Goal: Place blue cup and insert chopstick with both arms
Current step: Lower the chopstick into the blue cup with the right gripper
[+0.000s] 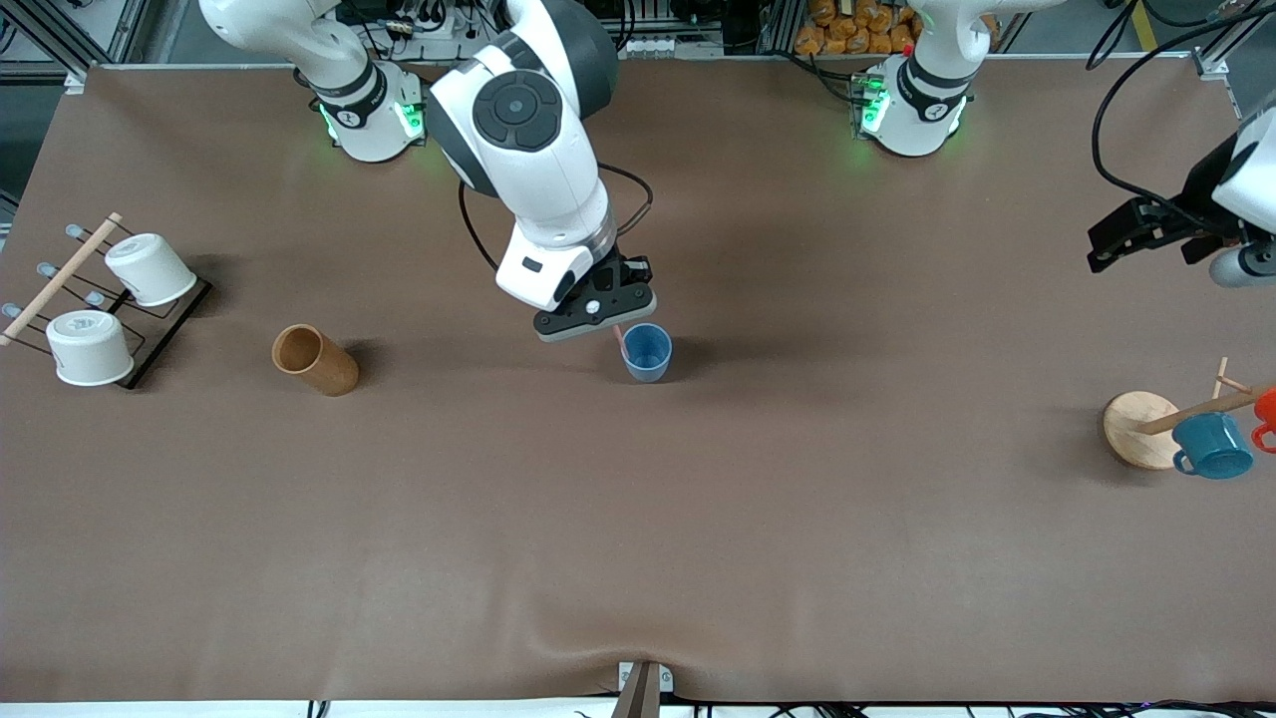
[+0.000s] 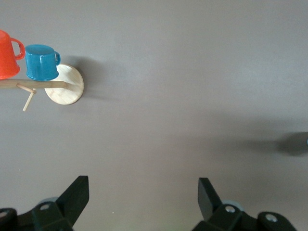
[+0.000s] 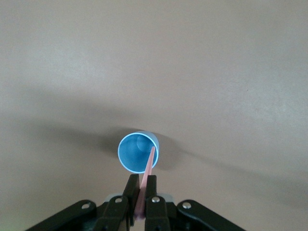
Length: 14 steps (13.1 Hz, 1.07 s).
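Right gripper [image 3: 142,202] pinching thin pink chopstick [image 3: 147,180] — tip above round, smooth blue cup [image 3: 139,153], left gripper [image 2: 143,197] wide open, waiting over matte brown table [image 1: 797,519].

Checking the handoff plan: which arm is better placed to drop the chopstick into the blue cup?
The right. Its gripper is shut on the chopstick, tip at the blue cup. The left gripper waits open near the mug stand.

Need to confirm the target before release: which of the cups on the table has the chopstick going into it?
The light-blue cup standing upright mid-table, under the right gripper, whose jaws pinch the chopstick. The brown cup stands upright, untouched.
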Available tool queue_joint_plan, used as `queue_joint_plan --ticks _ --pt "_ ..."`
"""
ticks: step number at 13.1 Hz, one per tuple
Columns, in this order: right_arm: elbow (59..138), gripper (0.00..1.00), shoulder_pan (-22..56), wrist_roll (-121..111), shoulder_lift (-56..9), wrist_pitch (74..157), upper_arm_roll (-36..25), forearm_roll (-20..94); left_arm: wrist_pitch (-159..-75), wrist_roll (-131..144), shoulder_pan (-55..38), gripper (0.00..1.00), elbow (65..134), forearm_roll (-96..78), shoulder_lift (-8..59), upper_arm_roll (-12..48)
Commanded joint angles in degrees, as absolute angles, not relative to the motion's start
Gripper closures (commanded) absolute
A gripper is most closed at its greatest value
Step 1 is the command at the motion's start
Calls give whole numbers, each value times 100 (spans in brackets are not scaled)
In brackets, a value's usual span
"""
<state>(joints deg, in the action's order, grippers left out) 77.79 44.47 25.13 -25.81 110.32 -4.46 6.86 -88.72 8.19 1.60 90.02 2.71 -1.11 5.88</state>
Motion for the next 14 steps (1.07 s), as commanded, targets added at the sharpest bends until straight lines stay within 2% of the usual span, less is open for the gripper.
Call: queue_joint_plan --ticks 1,7,14 --pt "7770 100 4579 2637 -2619 11109 -519 738 -8877 694 -183 0 9211 158 -290 160" --pt "7770 100 4746 2900 -2759 11118 -519 730 -8859 668 -378 0 9211 158 -299 18" --pt "7778 100 4869 3085 -3199 11681 -519 677 -8903 738 -369 0 9149 141 -158 88"
